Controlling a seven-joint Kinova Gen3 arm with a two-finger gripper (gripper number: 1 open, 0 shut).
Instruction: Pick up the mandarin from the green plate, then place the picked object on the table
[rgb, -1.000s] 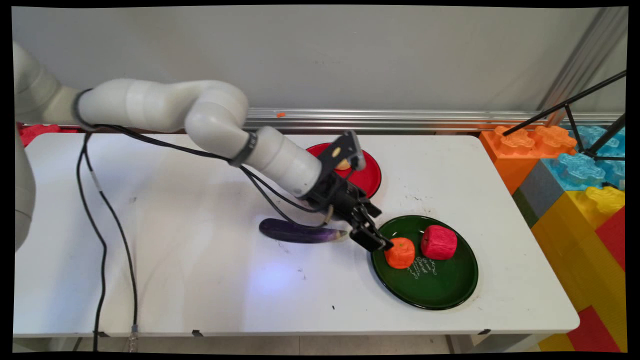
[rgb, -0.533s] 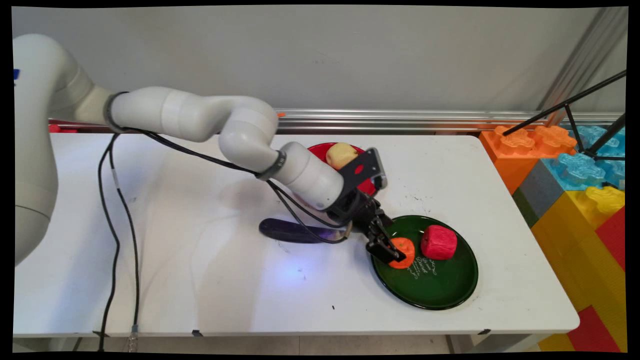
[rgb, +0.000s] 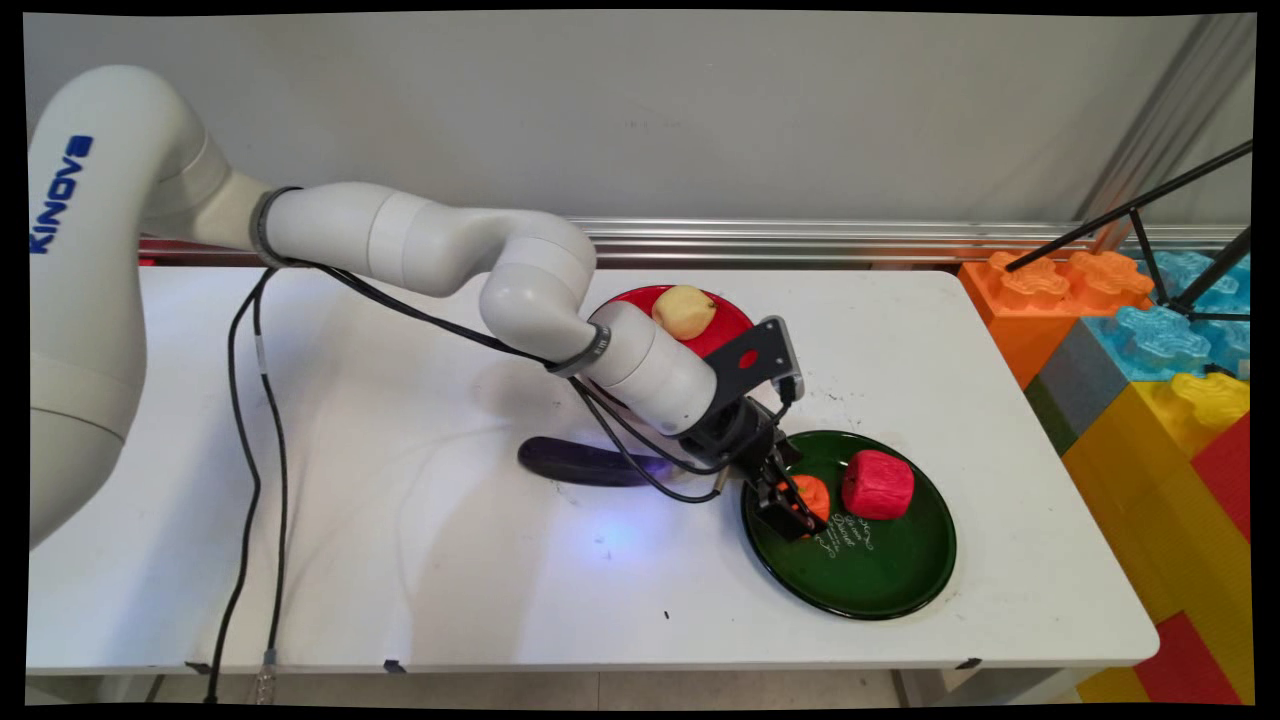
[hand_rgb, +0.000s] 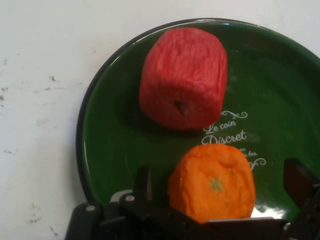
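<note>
our black two-finger gripper (hand_rgb: 215, 200) has slid forward over the last second, from the near rim of the glossy green round plate (rgb: 880, 590) to straddling the orange crinkled toy fruit (hand_rgb: 212, 182), fingers spread wide on either side and not yet pinching it. just beyond, on the same plate, sits the red crinkled toy fruit (hand_rgb: 182, 77), close but apart. farther left lies the dark purple toy eggplant (rgb: 575, 462); behind, the red plate (rgb: 735, 320) carries a pale yellow fruit (rgb: 684, 311).

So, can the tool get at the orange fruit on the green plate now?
Probably yes: the tool is open with a finger on each side of the orange fruit on the green plate; nothing blocks it.
</note>
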